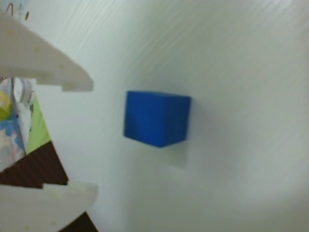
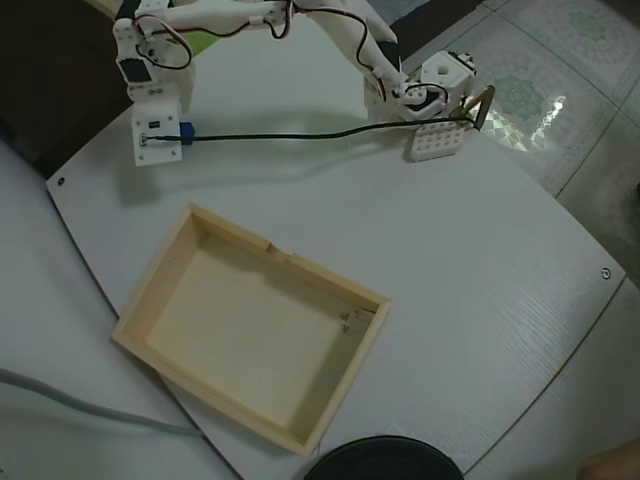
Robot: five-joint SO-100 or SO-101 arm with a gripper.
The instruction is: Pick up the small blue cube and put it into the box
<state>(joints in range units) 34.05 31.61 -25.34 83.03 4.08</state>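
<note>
white two-finger pincer (image 1: pixel 91 137) apart, empty | tiny solid blue cube (image 1: pixel 157 118) on white counter (image 2: pixel 480 250) nr far-left edge | pale wood tray box (image 2: pixel 160 285) front-centre | no legible txt

We take this for a home w/ a hobby setup: patterned floor tiles (image 2: pixel 520 95) show past the white table (image 2: pixel 480 240), far to the right of the claw (image 2: pixel 158 150) in the overhead view. A dark floor strip (image 1: pixel 34 166) and colourful printed fabric (image 1: pixel 12 125) sit behind the claw's fingers, wrist view.
</note>
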